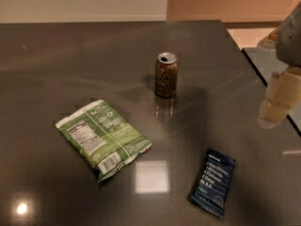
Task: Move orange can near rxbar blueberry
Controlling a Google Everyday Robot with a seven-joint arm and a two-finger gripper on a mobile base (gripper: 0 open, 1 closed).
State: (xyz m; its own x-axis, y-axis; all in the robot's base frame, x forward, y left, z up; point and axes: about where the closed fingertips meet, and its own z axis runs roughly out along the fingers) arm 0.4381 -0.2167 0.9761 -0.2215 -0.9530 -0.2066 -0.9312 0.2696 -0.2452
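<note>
- Gripper (275,101) hangs at the right edge of the view, over the dark table (70,55). It is spread open.
- Orange can (166,75) stands upright, well apart from the gripper, to its view-left and slightly farther back. Your reach goes that way.
- Can looks brownish-orange, with a silver top and pale markings.
- Rxbar blueberry (212,181) lies flat, nearer the camera than the gripper and well apart from the can.
</note>
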